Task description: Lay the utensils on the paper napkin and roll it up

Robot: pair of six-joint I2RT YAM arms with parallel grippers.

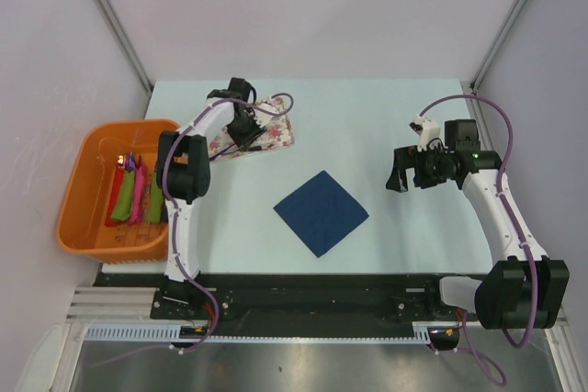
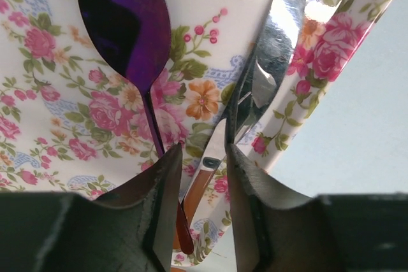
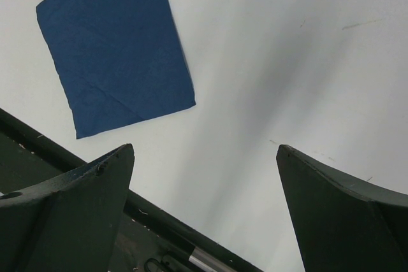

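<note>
The dark navy paper napkin [image 1: 322, 212] lies flat mid-table, also in the right wrist view [image 3: 115, 49]. The utensils lie on the floral tray [image 1: 280, 135] at the back left. In the left wrist view a purple spoon [image 2: 124, 23], a grey-silver piece [image 2: 271, 62] and a brownish handle [image 2: 199, 189] rest on the tray [image 2: 57, 93]. My left gripper [image 1: 243, 124] is low over the tray. Its jaws [image 2: 201, 151] stand narrowly apart around the handles. My right gripper [image 1: 404, 172] is wide open and empty [image 3: 204, 151], hovering right of the napkin.
An orange basket [image 1: 87, 149] at the far left holds red, pink and green rolled napkins [image 1: 136, 195]. The black rail at the table's near edge [image 3: 159, 221] shows below the right fingers. Walls enclose the table on three sides.
</note>
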